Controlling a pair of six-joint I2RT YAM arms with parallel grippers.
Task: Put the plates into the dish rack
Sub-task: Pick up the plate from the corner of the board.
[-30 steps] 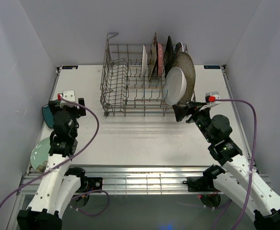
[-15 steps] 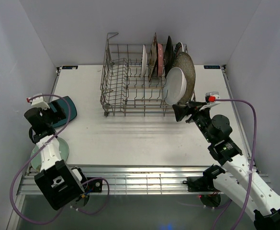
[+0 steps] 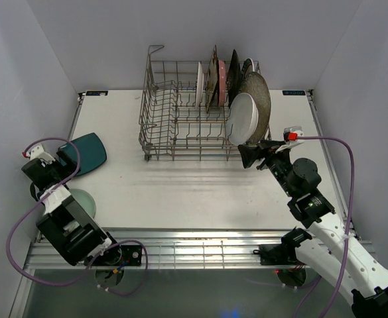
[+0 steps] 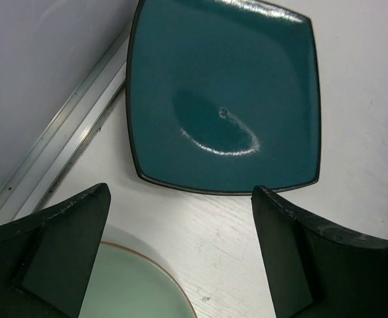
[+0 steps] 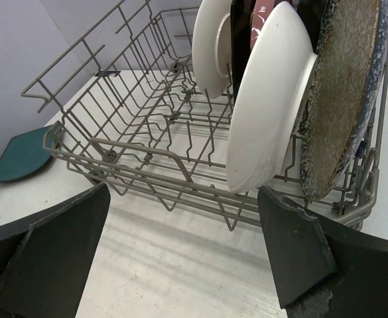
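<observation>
Noted left hand (image 4: 180,255) spread wide, empty, with teal square plate (image 4: 223,99) just ahead and pale green plate (image 4: 130,285) under it (both unloaded). Found right hand (image 5: 180,258) likewise gaping, dish rack (image 5: 180,132) directly ahead holding several racked plates (image 5: 266,112). Judged mostly done.

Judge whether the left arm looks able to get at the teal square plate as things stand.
Probably yes: the left gripper hangs open just short of the teal square plate, which lies flat with nothing on it.

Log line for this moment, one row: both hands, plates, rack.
left hand open, empty, facing teal square plate | right hand open, empty, by dish rack | pale green plate on table
</observation>
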